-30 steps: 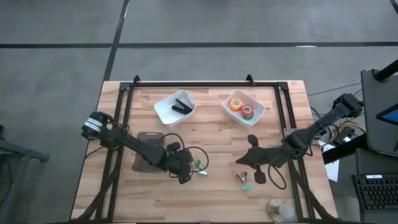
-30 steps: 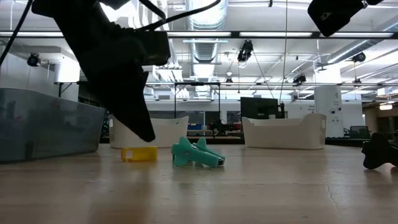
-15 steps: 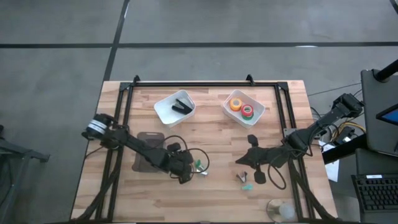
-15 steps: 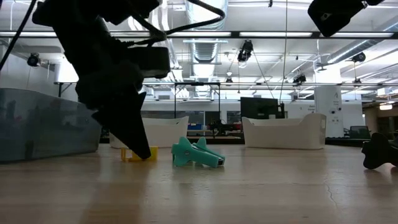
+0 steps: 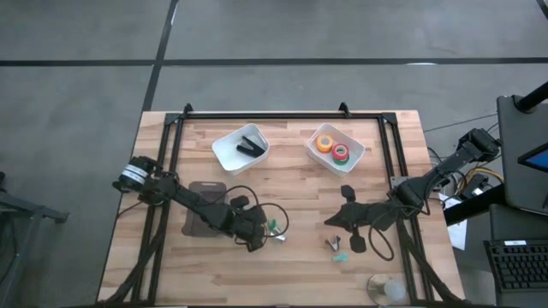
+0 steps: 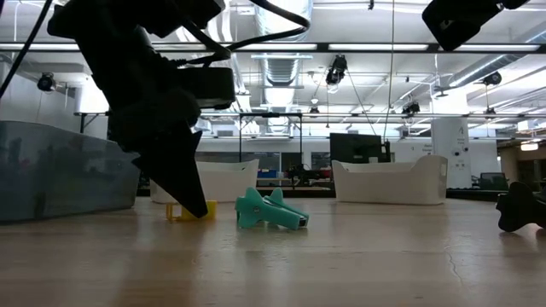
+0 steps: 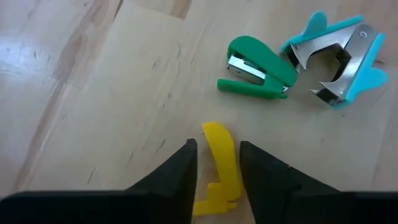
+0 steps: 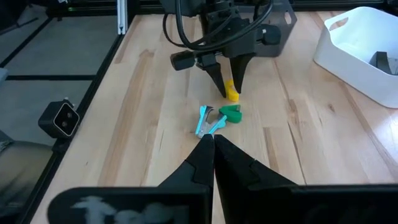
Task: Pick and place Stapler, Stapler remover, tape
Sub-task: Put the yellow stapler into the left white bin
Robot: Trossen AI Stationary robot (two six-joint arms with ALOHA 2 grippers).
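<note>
A small yellow stapler lies on the table between the open fingers of my left gripper (image 7: pixel 217 168), which stands low over it at the table's near middle-left (image 5: pixel 254 240). A green one (image 7: pixel 258 68) and a teal staple remover (image 7: pixel 336 62) lie just beyond it. The black stapler (image 5: pixel 249 145) lies in the left white bin (image 5: pixel 224 154). Orange (image 5: pixel 324 143) and red (image 5: pixel 342 155) tape rolls lie in the right white bin (image 5: pixel 355 158). My right gripper (image 5: pixel 330 224) is shut and empty at the near middle-right. My left gripper points down with one finger (image 7: pixel 180 168) on each long side of the yellow stapler, which lies flat on the table. I cannot tell whether either finger touches it.
More small coloured pieces (image 5: pixel 336 248) lie by my right gripper. A dark grey bin stands under the left arm. A clear round object (image 5: pixel 385 289) sits at the near right edge. A black frame (image 5: pixel 274 115) borders the far edge.
My left gripper has gone down onto the table over the yellow stapler, its fingertips now at table height on either side of it. The right arm has kept still.
</note>
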